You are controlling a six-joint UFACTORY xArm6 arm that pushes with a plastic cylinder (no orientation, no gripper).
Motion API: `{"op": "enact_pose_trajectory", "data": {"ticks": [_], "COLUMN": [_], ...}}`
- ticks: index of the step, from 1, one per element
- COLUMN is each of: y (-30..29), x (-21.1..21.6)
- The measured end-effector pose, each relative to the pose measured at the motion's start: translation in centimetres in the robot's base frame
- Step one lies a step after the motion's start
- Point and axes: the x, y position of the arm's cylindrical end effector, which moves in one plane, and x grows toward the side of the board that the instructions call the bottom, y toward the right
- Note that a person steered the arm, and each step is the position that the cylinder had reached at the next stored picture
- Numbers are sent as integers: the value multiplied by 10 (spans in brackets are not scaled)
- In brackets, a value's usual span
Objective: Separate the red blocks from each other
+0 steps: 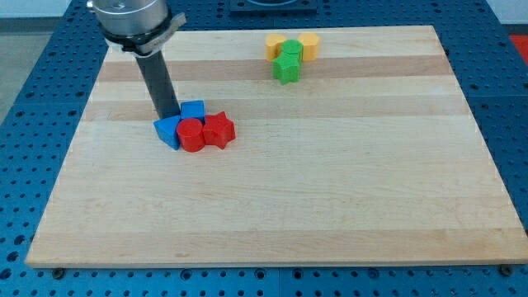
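Rod tip [171, 115] just behind blue blocks [169, 131]. Red cylinder [191, 135] touching red star [219, 129]. No claw: plain rod only.

We see a pale wooden board [330, 190] filling most of the view, its grain running in long strips from nine o'clock to three o'clock, some strips slightly darker than others. Around it lies a blue metal table [33, 99] pierced with a regular grid of small holes (visible at nine, three and six o'clock). At twelve o'clock a dark fixture [272, 5] sits just beyond the board's far edge. The light is even, throwing soft shadows.
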Motion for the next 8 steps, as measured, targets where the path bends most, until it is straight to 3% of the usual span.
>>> {"op": "enact_pose_trajectory", "data": {"ticks": [4,5,7,8], "y": [117,114,32,28], "x": [5,5,-13,8]}}
